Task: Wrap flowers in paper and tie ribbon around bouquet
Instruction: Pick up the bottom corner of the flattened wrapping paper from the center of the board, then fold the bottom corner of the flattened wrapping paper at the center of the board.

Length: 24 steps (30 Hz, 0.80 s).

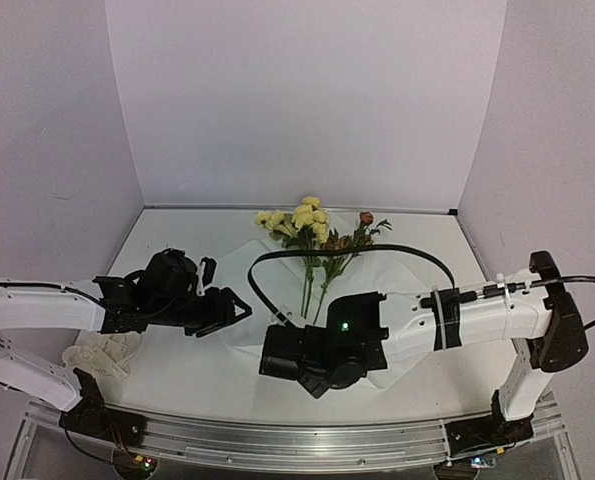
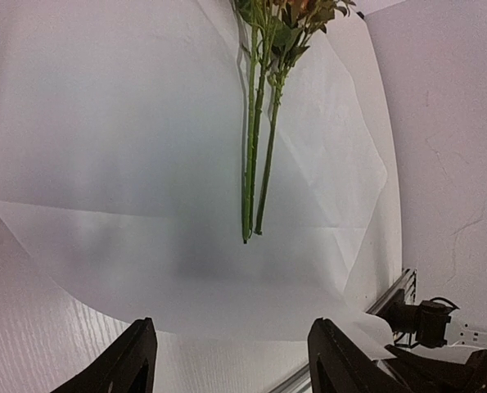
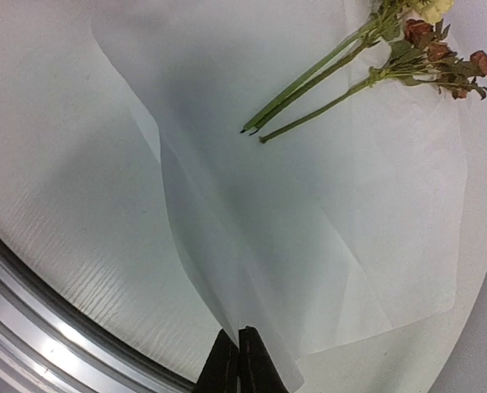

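The ribbon (image 1: 101, 353) is seen at the far left of the table (image 1: 177, 385), crumpled in a loose cream heap beside the left arm and well apart from the paper. It is touched by neither gripper.

To its right, the left gripper (image 2: 233, 344) is held low over the table with its 2 fingers (image 2: 133, 364) spread wide. Nothing is seen between them. It is pointed at the left edge of the paper (image 2: 145, 164), near it but not touching.

The paper is spread flat across the middle of the table. The flowers (image 1: 309, 222) are laid on it, with the yellow blooms and a few orange-brown blooms toward the back wall and the stems (image 2: 255, 155) pointing toward the arms. The cut stem ends are seen near the middle of the sheet. In the top view a black cable (image 1: 347, 250) is looped above the stems.

Further right, the right gripper (image 3: 238, 352) is set at the near edge of the paper, just inside the metal rail (image 3: 55, 315). Its fingers are pressed together, and the sheet's edge is pinched between them. A raised fold is seen running from the fingertips up into the sheet.
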Tool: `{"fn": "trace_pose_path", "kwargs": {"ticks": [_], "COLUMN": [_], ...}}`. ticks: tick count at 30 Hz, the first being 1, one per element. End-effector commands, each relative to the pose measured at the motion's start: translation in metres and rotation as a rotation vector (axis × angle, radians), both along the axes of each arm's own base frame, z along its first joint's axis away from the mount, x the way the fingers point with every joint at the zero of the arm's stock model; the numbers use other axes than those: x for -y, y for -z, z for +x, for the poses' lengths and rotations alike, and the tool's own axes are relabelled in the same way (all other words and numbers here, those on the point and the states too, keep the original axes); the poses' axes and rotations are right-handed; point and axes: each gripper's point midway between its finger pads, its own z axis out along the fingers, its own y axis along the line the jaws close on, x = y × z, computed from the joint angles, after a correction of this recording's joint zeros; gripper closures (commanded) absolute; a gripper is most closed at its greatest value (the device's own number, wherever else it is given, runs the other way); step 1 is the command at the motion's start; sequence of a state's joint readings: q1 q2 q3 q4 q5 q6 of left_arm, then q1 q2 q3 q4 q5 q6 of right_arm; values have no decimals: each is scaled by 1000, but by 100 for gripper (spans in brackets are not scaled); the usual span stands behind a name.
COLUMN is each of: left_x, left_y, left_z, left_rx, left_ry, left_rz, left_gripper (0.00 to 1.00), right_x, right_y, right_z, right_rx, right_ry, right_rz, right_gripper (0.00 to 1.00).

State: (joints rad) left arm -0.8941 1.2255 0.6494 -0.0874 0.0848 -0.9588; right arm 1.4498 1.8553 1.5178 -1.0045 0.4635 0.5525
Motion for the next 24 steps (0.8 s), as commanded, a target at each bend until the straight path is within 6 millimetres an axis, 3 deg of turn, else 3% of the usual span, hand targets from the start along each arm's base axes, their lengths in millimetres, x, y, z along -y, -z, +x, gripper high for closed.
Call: {"fn": "trace_pose_path", "kwargs": {"ticks": [1,5,12,17,24], "left_x": [-13,-20,-7,7,33], "left_y": [-16,-19,-23,-21,-12], "left_z": [28,44,60,65,66], "left_rx": [50,64,72,75,43], "left_ry": [-64,-68,0,62,155], "left_rz": [14,14,28,29,-27], "left_gripper": [36,37,44,50,55], "right_x": [15,4,-23,-28,-24], "right_y": [-27,-32,-32,-12,7], "right_z": [52,94,169,204,231], "right_rx": [104,129,110,51,3], "right_ry": [32,44,56,76,135], "right_rz": [-72,-73,-21,1,37], "right_gripper": [98,98,100,100,100]}}
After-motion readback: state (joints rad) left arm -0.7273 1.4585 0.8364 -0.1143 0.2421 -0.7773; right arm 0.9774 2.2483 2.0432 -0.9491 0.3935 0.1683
